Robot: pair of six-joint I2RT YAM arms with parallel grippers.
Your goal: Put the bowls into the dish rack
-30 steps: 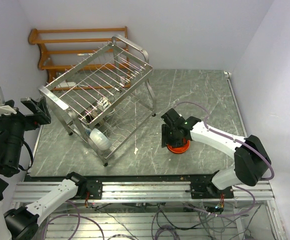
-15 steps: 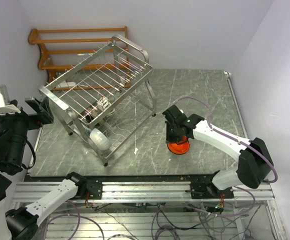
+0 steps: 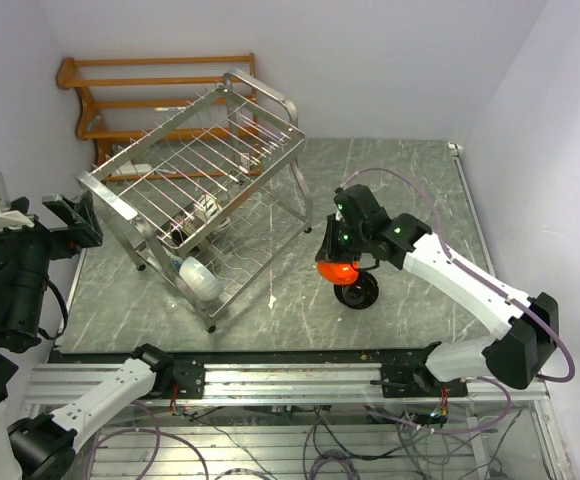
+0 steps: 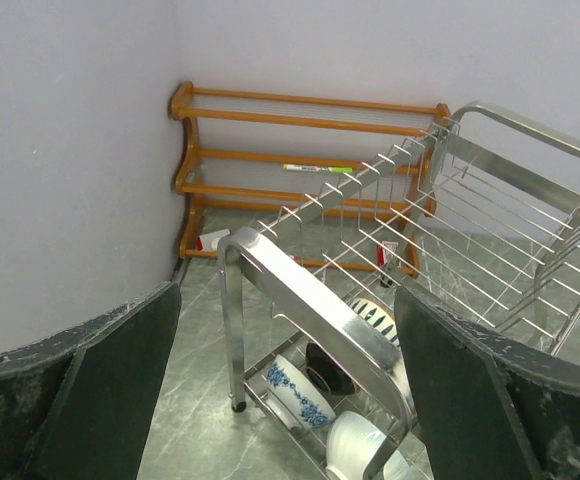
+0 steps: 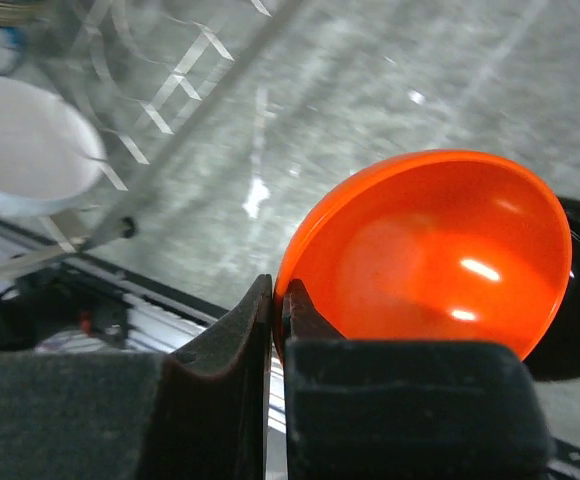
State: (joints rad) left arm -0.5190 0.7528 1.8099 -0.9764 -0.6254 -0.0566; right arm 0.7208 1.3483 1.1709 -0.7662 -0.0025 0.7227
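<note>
Our right gripper (image 5: 278, 300) is clamped on the rim of the orange-red bowl (image 5: 430, 260). One finger sits inside the wall and the other outside, with only the thin lip between the pads. The left gripper (image 3: 70, 222) is well off to the far side of the rack with its jaws spread wide and nothing in them.

We judge the bowl to be light and rigid, with a glossy, slippery surface, and whether it would chip if dropped we cannot tell. A pinch on one point of the rim lets it swing or slide, so we would keep the squeeze firm and the motion smooth. The rim is the only sensible place to take hold, since the rounded body gives flat fingers nothing to grip.

The bowl hangs clear of the grey table (image 3: 410, 190), over a black dish, just right of the dish rack (image 3: 200, 190). It is tilted, so its mouth faces back toward the wrist camera and not straight up. Being round, it has no long axis, only the axis through its mouth, which is tipped well off vertical.

The lower tier of the rack holds a white bowl (image 3: 198, 280) and a blue-and-white bowl (image 4: 298, 392), standing on edge between the wires.
</note>
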